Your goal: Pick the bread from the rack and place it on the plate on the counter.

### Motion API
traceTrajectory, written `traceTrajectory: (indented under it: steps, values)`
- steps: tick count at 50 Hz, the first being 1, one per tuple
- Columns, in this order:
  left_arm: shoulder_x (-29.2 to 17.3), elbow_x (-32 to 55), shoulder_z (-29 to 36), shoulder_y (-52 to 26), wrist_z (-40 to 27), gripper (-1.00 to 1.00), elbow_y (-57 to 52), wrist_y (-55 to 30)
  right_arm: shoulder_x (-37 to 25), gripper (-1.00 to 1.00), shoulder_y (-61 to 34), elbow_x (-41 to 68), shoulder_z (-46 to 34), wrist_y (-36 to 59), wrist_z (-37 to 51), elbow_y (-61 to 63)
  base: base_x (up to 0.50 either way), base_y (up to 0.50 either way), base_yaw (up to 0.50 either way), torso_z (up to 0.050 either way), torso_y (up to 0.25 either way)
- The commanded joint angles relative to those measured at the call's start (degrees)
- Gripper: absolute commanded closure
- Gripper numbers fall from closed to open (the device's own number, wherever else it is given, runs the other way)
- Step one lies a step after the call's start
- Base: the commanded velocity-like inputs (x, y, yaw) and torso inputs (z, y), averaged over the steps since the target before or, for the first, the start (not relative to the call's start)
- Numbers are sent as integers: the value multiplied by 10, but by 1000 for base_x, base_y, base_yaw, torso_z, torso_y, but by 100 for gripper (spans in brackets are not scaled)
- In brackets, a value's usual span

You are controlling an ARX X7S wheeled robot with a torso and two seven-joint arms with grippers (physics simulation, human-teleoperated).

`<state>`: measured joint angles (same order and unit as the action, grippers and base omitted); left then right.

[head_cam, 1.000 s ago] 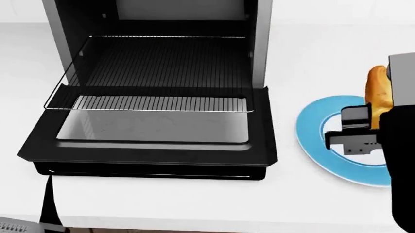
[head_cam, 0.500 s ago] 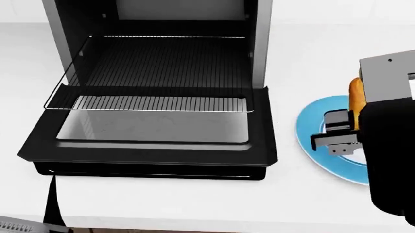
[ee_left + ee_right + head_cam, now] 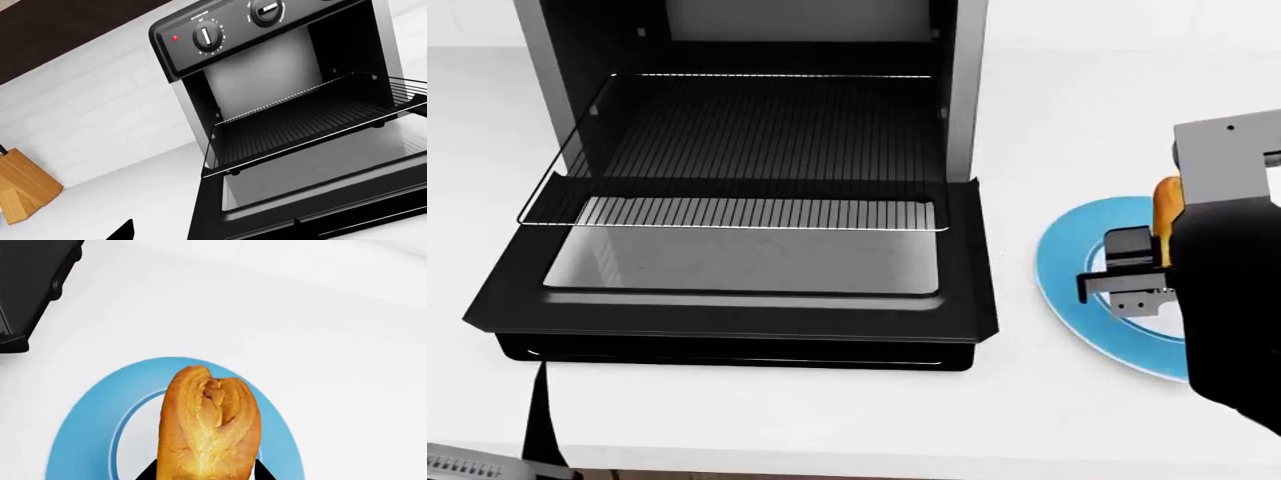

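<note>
Golden-orange bread (image 3: 210, 425) is clamped in the right hand (image 3: 205, 474), dark fingertips pinching it on both sides at the near end in the right wrist view. From that camera the loaf sits over the plate (image 3: 87, 440), covering most of the white centre with the sky-blue rim showing round it, though I can't tell if it's actually touching the plate or held just above it

In the head view only a sliver of the bread (image 3: 1165, 205) peeks out beside the right hand (image 3: 1141, 275), and the arm's black bulk hides most of the plate (image 3: 1068, 265), which is over at about 3 o'clock on the white tabletop (image 3: 761, 410)

Silver wire rack (image 3: 747, 150) is at roughly 10 o'clock, pulled partway out of the toaster oven (image 3: 267, 60) and bare, with the black glass door (image 3: 741, 270) folded down flat in front of it. The left wrist camera looks up at the oven, the two dials on its front panel and a wooden knife block (image 3: 23, 185) off to the side by the white tile wall. The left hand itself is only partly in shot, so no idea if it's apart or together
</note>
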<state>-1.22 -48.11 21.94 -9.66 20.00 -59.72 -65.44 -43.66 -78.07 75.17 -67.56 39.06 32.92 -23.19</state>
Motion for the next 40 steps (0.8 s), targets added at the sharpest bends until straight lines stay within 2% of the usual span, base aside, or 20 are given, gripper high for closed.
traceTrajectory:
  steps: [1,11,12,22,40]
  values:
    - [12,-19,-4,1,23,-100,-3,5,38,100,-7,-42,18,-5,-49,-68,0,0,0,0,0]
    - [12,-35,13,-9,28,-100,-3,-8,50,100,-20,-48,13,-2,-70,-84,0,0,0,0,0]
    - [12,-35,14,-10,28,-100,-3,-8,50,-100,-20,-49,13,-1,-69,-82,0,0,0,0,0]
    - [12,-24,9,-3,22,-100,-3,0,17,-100,2,-42,21,-12,-36,-31,0,0,0,0,0]
    - [12,14,-18,26,0,-100,-3,27,-128,-100,35,28,81,-41,112,303,0,0,0,0,0]
